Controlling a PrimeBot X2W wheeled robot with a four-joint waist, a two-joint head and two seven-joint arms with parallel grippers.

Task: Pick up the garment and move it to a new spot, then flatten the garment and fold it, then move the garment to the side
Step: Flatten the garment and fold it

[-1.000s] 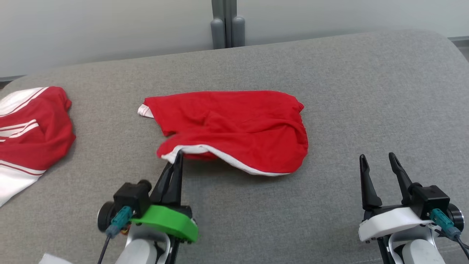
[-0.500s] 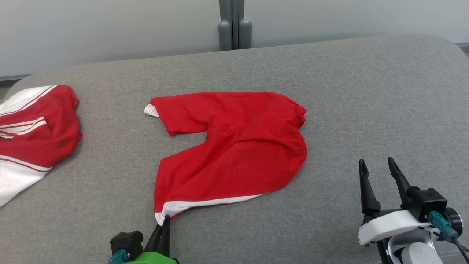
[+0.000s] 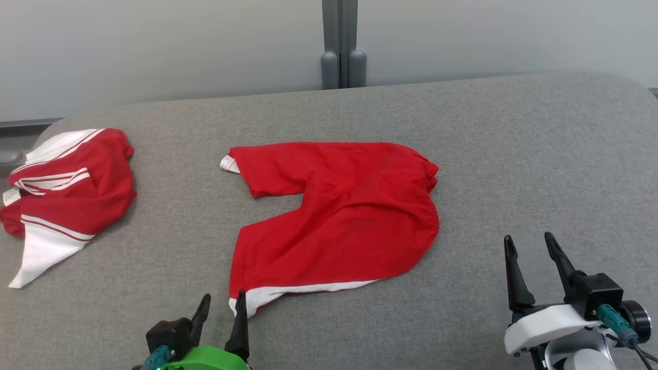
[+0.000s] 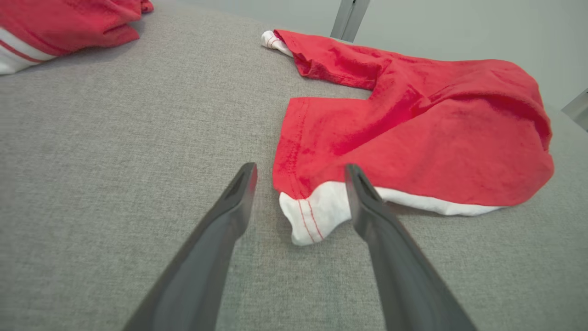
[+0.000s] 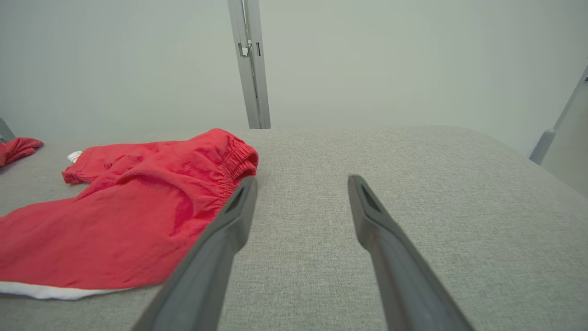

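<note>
1. Count: two end effectors, the left end effector (image 3: pixel 223 296) on a green housing and the right end effector (image 3: pixel 528 237) on a white one, each with two dark fingers. There are also two pieces of clothing, one grey fabric-covered table (image 3: pixel 514 154) and one grey upright post (image 3: pixel 340 46) behind its far edge.
2. The garment (image 3: pixel 339 216), a pair of red shorts with a white side stripe, lies spread near the middle of the table. Its waistband points toward the robot's right and its two legs toward the robot's left.
3. The red-and-white striped clothing (image 3: pixel 67 190) lies bunched at the table's left edge, well apart from the garment.
4. Left end effector: fingers apart and clamped on nothing, with the tips at the white hem corner of the nearer leg.
5. Right end effector: fingers apart with nothing between them, at the near right of the table, apart from the garment.
6. Head view: gives the garment's whole outline and both end effectors together.
7. Left wrist view: the white hem corner (image 4: pixel 312 216), crossed by two red stitch lines, lies between the fingers. Whether the finger at that view's right touches it cannot be told.
8. Right wrist view: the gathered elastic waistband (image 5: pixel 236 161) lies just beyond the finger at that view's left, and bare table lies between the two fingers.
</note>
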